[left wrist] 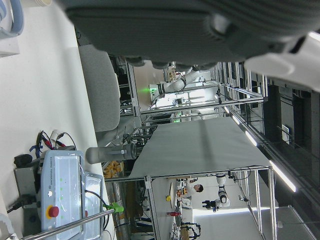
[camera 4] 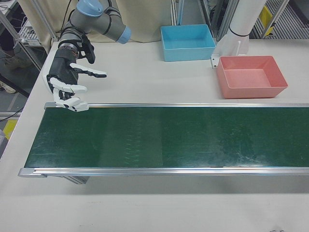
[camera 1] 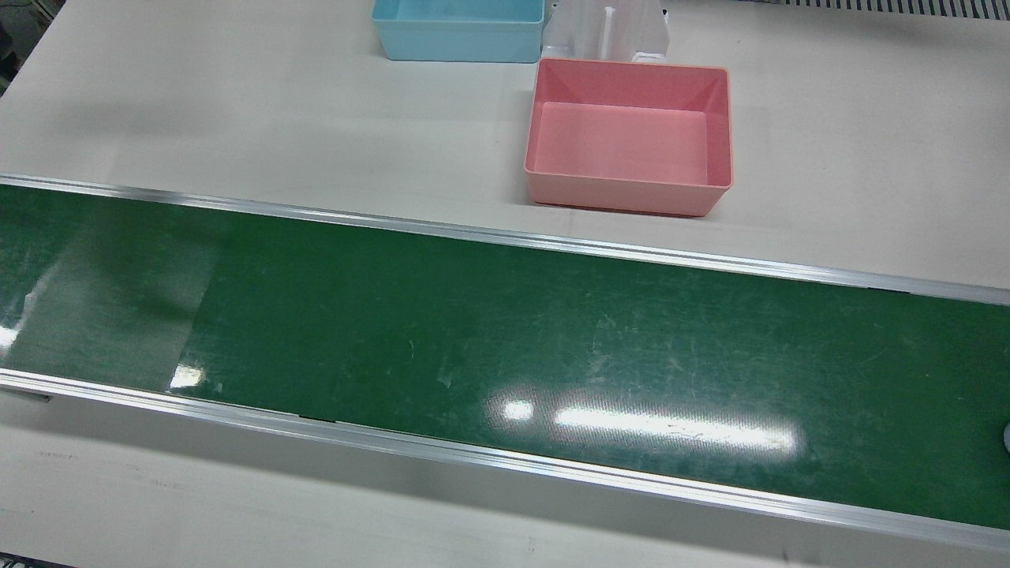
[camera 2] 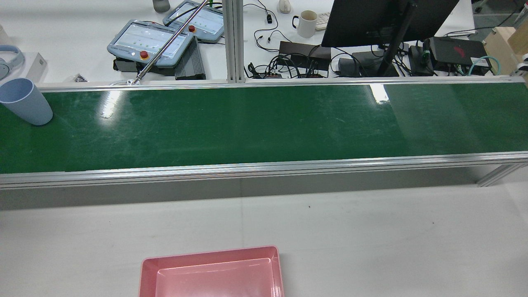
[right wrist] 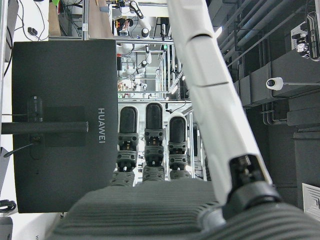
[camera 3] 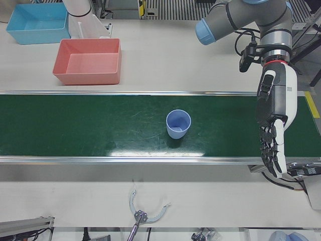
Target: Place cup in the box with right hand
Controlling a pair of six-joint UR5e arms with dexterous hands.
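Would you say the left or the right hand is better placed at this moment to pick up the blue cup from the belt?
Left, on position alone. The cup stands upright on the belt's left half, nearer the open left hand. The open right hand hovers at the opposite end.

Right hand [camera 4: 70, 84]: empty, fingers spread apart, pointing sideways.
Left hand [camera 3: 272, 131]: empty, fingers straight, apart, pointing sideways.
Arms: both bent, well apart.
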